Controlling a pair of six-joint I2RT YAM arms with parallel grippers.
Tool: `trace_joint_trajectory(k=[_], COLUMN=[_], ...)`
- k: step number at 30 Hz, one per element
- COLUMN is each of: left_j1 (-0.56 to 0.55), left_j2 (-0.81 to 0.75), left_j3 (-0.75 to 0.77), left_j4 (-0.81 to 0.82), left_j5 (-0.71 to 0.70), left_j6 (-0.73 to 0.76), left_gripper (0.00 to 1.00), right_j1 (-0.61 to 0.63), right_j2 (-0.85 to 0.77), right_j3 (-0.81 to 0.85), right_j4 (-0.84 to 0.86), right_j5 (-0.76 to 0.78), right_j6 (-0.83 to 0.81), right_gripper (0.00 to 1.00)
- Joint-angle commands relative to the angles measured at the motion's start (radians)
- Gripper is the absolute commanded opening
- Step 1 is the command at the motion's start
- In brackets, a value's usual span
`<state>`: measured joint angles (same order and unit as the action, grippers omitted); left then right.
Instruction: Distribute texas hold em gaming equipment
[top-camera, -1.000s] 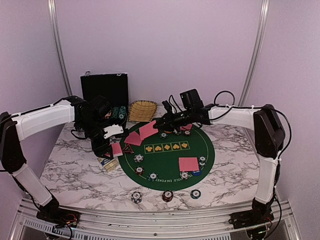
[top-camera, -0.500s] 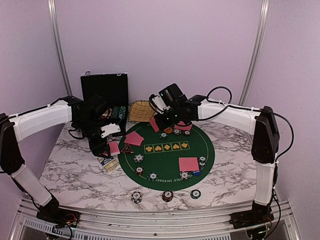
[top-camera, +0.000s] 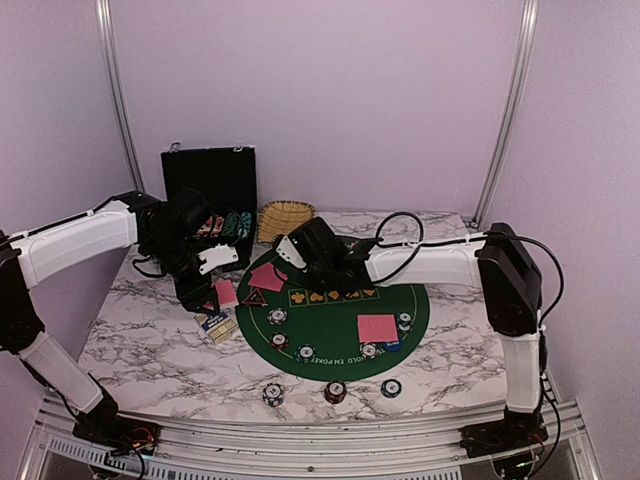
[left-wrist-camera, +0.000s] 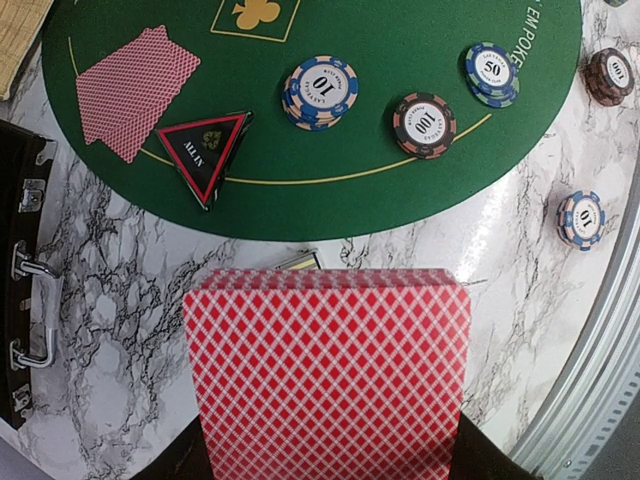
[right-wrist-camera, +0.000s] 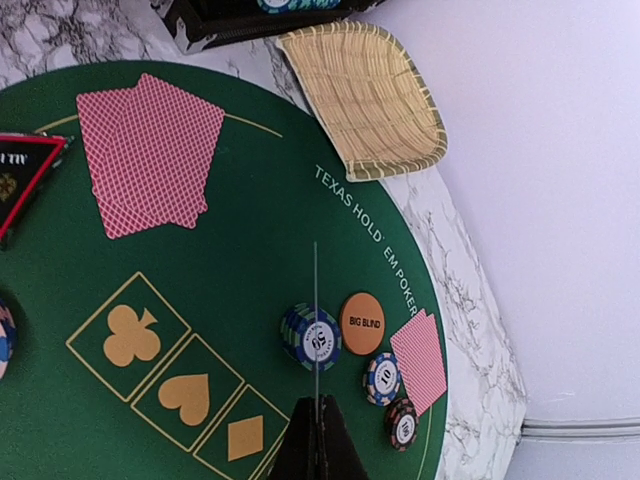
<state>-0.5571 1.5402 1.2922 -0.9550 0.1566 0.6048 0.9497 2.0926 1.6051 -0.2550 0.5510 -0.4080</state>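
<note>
**Over the felt, one card pinched edge-on**

Above the suit boxes, my right hand is clamped on a single card, its thin edge toward the camera. I'd roll the wrist flat, come down low and only then let go, so it can't flutter onto the pair ahead and to the left. My left hand grips the deck over the marble table. I judge the felt grippy and the marble slick. Lilac walls stand close behind.
</note>
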Motion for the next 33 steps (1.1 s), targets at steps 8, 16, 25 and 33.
trace_joint_trajectory(k=[8, 16, 25, 33], left_j1=[0.005, 0.005, 0.005, 0.005], left_j2=[-0.03, -0.017, -0.017, -0.021], left_j3=[0.007, 0.021, 0.023, 0.025], left_j4=[-0.007, -0.014, -0.018, -0.019], left_j5=[0.019, 0.021, 0.026, 0.032], left_j6=[-0.007, -0.004, -0.002, -0.002], left_gripper=[0.0, 0.0, 0.0, 0.0], right_j1=[0.02, 0.04, 0.057, 0.073], right_j2=[0.063, 0.067, 0.071, 0.068], right_j3=[-0.077, -0.101, -0.131, -0.148], right_j4=[0.194, 0.146, 0.091, 0.059], right_j5=[-0.014, -0.13, -0.134, -0.132], right_j6=[-0.161, -0.14, -0.133, -0.119], right_gripper=[0.0, 0.0, 0.0, 0.32])
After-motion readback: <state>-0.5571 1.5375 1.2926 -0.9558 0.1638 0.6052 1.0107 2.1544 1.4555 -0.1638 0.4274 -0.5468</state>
